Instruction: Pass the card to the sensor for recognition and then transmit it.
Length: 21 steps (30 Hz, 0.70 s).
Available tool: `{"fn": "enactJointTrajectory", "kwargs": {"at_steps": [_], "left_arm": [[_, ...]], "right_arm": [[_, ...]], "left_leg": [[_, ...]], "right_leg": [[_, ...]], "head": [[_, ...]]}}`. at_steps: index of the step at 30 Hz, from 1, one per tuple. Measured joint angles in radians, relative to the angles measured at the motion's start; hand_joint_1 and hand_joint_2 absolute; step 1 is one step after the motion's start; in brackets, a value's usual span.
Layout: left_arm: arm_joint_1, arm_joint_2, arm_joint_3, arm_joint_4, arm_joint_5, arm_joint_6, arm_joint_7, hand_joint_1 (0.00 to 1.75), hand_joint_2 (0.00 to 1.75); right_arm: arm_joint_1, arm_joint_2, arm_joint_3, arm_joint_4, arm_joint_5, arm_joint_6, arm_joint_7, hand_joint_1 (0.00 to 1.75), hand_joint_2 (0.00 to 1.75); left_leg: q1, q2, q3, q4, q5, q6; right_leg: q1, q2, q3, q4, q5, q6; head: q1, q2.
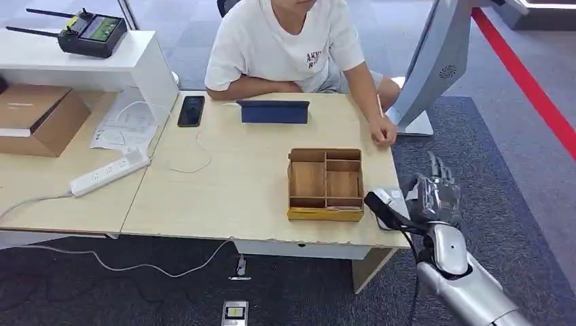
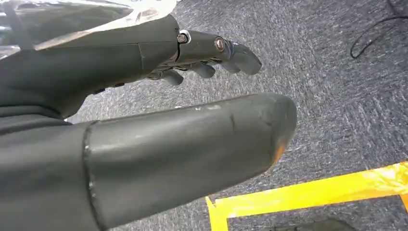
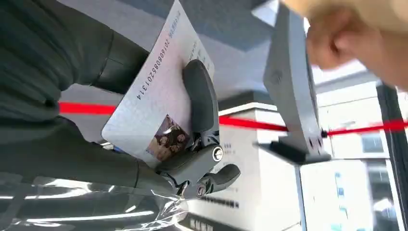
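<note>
Card (image 3: pixel 159 103) is in my right hand (image 3: pixel 144 139), pinched flat between the thick thumb and my darker fingers (image 3: pixel 199 103), so the pick-up is behind me and I'm on the handing-over step. It's a thin, stiff white rectangle with a printed number string along one edge and a small photo patch near the corner my fingers cover. From the head view my right hand (image 1: pixel 435 197) hangs just off the bench (image 1: pixel 238 190) corner, beside the wooden tray (image 1: pixel 325 185), fingers pointing towards the grey stand (image 1: pixel 435 68).

That stand, beyond the tray and past the bench edge, is a smooth, slanted grey panel on a flat base; in my wrist view the stand (image 3: pixel 288 91) sits well apart from the card. My judgement: next I must carry the card over and offer it on, probably to the person (image 1: pixel 285 41) seated beyond the tray, whose hand (image 1: pixel 384 132) rests on the bench edge nearby.

My left hand (image 2: pixel 144 110) hangs over speckled grey carpet, fingers spread, holding nothing. The tray is boxy, compartmented, warm-toned wood.
</note>
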Motion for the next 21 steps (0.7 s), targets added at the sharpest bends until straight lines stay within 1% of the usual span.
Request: {"fn": "enactJointTrajectory", "kwargs": {"at_steps": [5,10,14,18,21], "left_arm": [[0.000,0.000,0.000,0.000,0.003,0.000,0.012,0.00,0.00],[0.000,0.000,0.000,0.000,-0.007,0.000,0.012,0.00,0.00],[-0.001,-0.002,0.000,0.000,-0.025,0.000,0.010,0.00,0.00],[-0.004,-0.004,0.000,0.000,-0.049,-0.003,0.008,0.00,0.00],[-0.012,-0.005,0.000,0.000,-0.058,-0.014,0.015,0.00,0.00]], "right_arm": [[-0.054,-0.002,-0.027,-0.108,0.051,0.013,-0.008,1.75,1.75],[-0.120,0.015,-0.025,-0.156,0.090,0.044,-0.022,1.75,1.75],[-0.167,0.039,-0.016,-0.168,0.117,0.080,-0.037,1.75,1.75],[-0.219,0.074,0.002,-0.164,0.133,0.139,-0.054,1.75,1.75],[-0.255,0.103,0.022,-0.151,0.130,0.166,-0.076,1.75,1.75]], "left_leg": [[0.000,0.000,0.000,0.000,0.000,0.000],[0.000,0.000,0.000,0.000,0.000,0.000],[0.000,0.000,0.000,0.000,0.000,0.000],[0.000,0.000,-0.001,0.000,0.000,0.000],[0.000,0.000,-0.001,0.000,0.000,0.000]], "right_leg": [[0.000,0.000,0.000,0.000,0.000,0.000],[0.000,0.000,0.000,0.000,0.000,0.000],[0.000,0.000,0.000,0.000,0.000,0.000],[0.000,0.000,0.000,0.000,0.000,0.000],[0.000,0.000,-0.001,0.000,0.000,0.000]], "head": [[0.000,0.000],[0.000,0.000],[0.000,0.000],[0.000,0.000],[0.000,0.000]]}}
